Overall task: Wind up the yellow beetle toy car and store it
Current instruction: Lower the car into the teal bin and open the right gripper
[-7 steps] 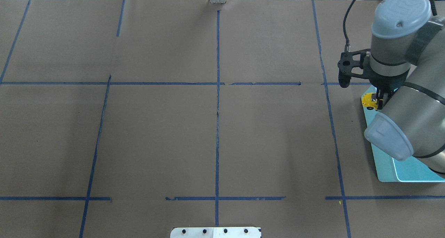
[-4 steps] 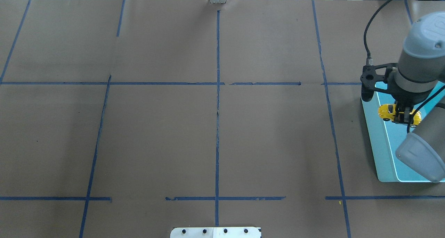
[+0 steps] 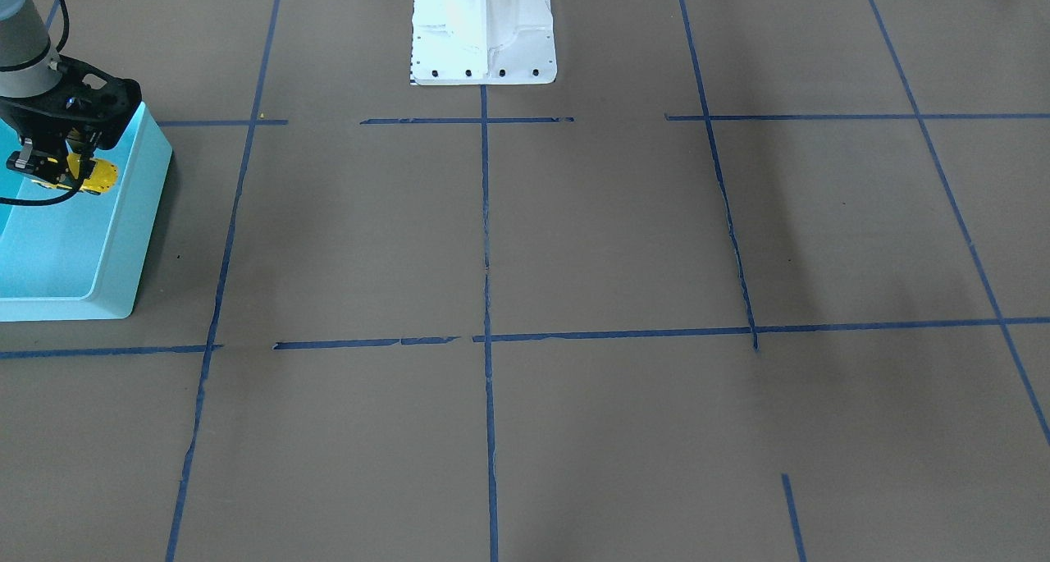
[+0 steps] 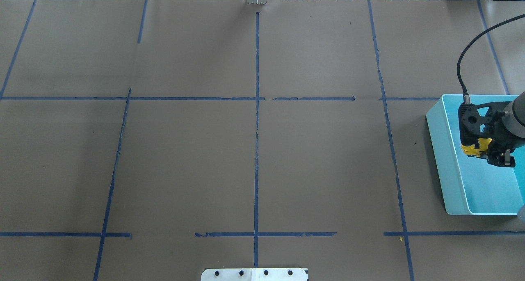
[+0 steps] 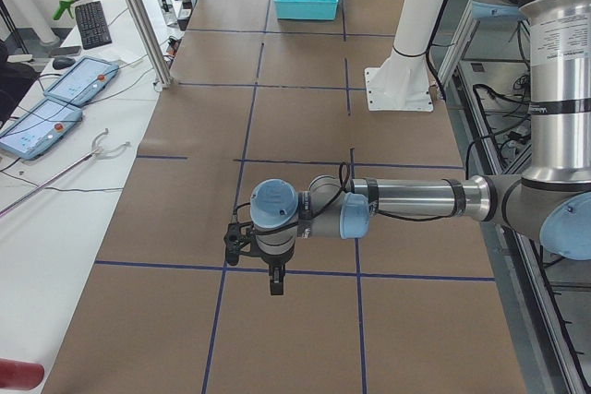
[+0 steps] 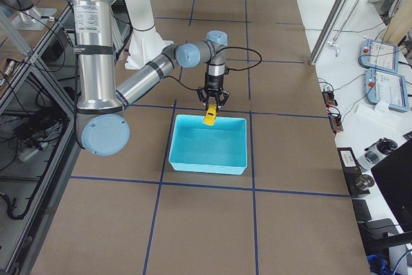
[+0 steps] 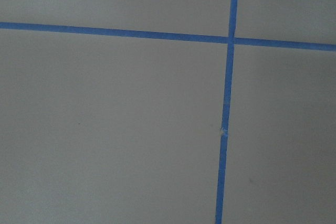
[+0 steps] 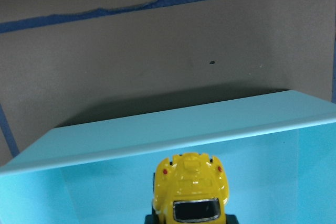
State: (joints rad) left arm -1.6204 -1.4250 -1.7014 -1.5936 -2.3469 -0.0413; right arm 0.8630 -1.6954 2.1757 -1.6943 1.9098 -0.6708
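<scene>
- Right gripper [image 4: 489,151] clamped on the yellow beetle toy car [image 4: 475,149]; fingers gripped its sides
- Car hung over the inside of the turquoise bin [image 4: 445,162], just within the wall facing the bench's middle; wrist view showed that wall's rim ahead of the car's rounded end [image 8: 191,187]; contact with the bin floor could not be judged
- Bin sat at the bench's right edge, its long wall alongside a blue tape line [image 4: 389,141]
- Left gripper [image 5: 275,283] hung low over the bench's left end above a tape crossing; its jaws' state could not be told
</scene>
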